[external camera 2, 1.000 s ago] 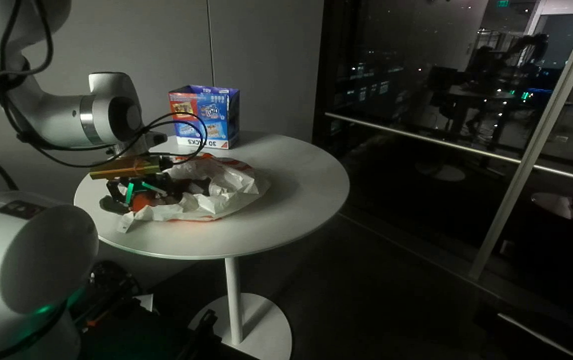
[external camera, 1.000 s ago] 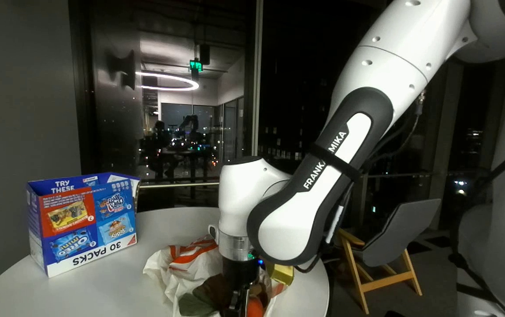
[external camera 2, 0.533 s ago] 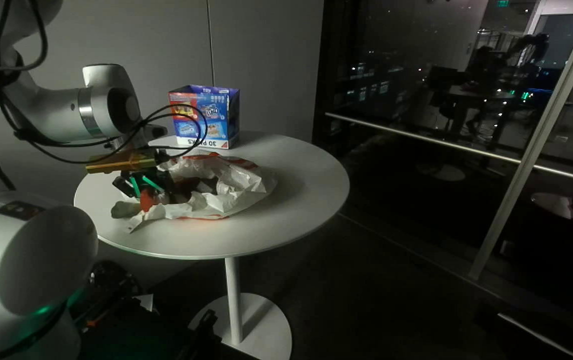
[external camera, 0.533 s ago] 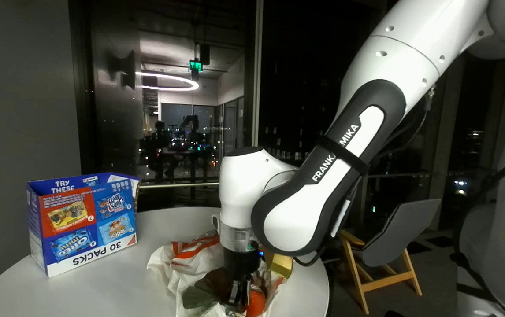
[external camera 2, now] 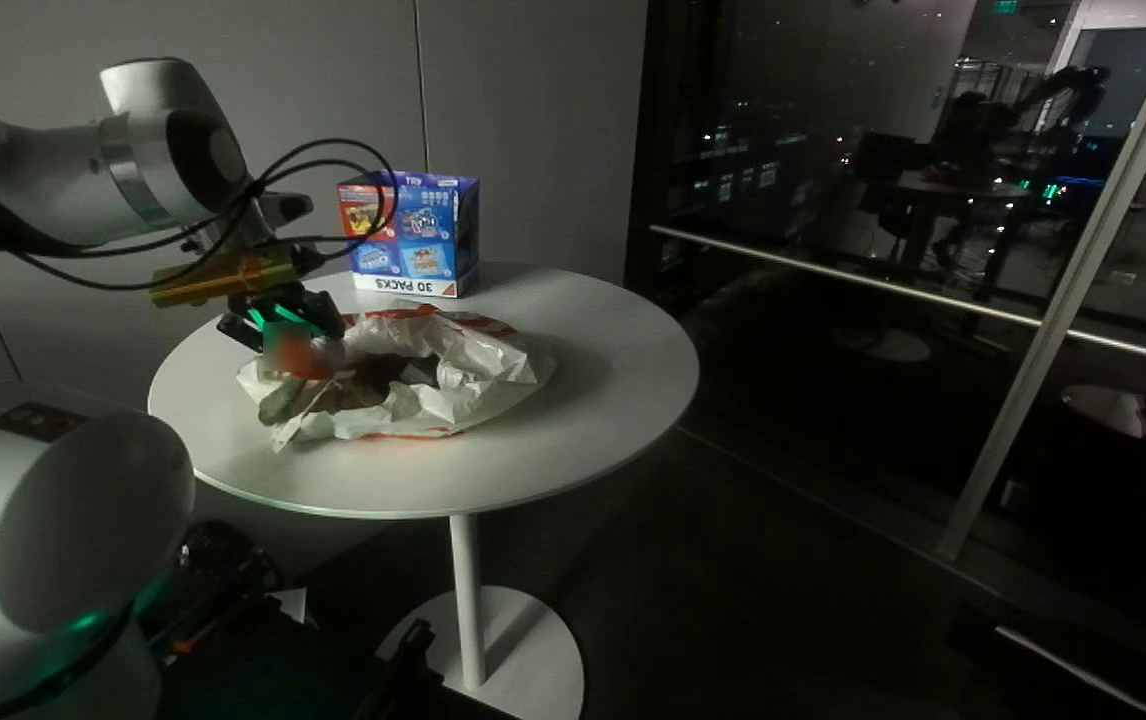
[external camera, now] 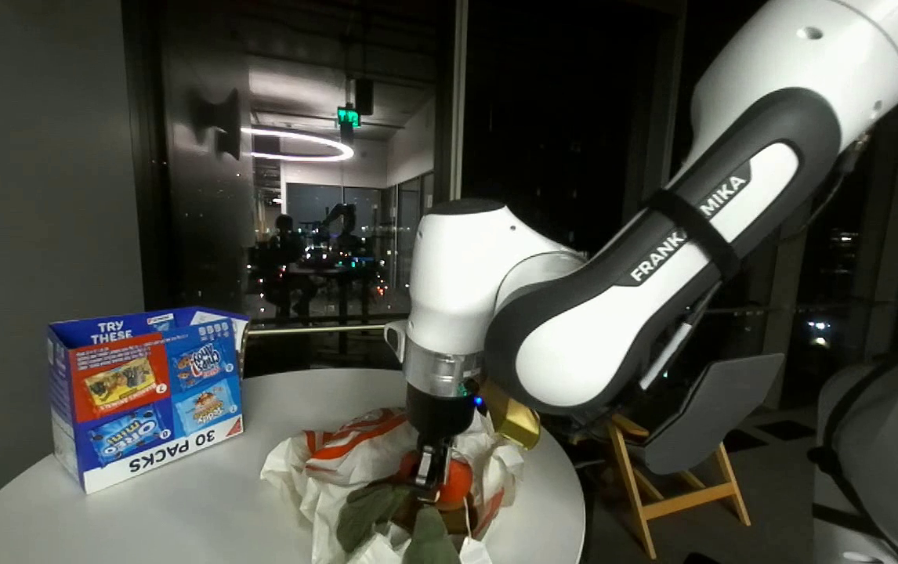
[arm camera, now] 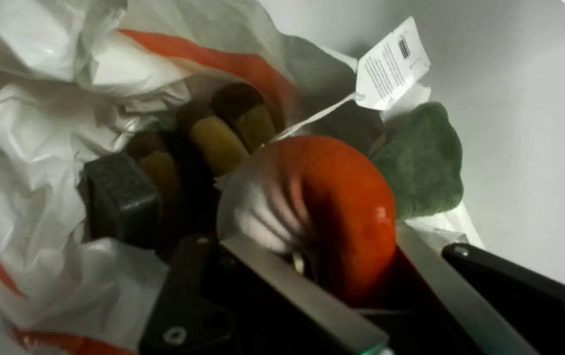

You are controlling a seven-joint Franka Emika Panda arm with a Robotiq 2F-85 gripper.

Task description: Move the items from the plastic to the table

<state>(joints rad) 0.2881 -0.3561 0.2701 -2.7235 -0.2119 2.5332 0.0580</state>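
Gripper (external camera: 433,489) and red-orange item (external camera: 457,482) rise together over a white table (external camera: 182,517), seen in an exterior view. Both sit higher than half a second ago, with green pieces (external camera: 371,513) coming into fuller sight beneath them at the edge of the white plastic bag (external camera: 363,454). A snack box (external camera: 153,403) stands well apart.

In an exterior view, the red-orange item (external camera 2: 301,358) shows as a blur at the gripper's tips, lifted from where it lay lower against the bag moments earlier. The bag's end away from the gripper lies unchanged, a sign, in all likelihood, that the item came up without dragging the whole load. That puts the task at the start of a carry, the set-down on the table not yet done.

In the wrist view, the fingers (arm camera: 307,296) stand partly spread, parted by about the item's own width, a pad along each side, and appear to have it firmly. A printed tag (arm camera: 393,64) sits at the end of a cord (arm camera: 319,114) that seems tied to the item. Whether it is fully free of what lies below cannot be told. Brown-and-tan items (arm camera: 221,143) and a grey block (arm camera: 122,195) lie in the bag, so further trips look necessary. The trailing tag could snag.
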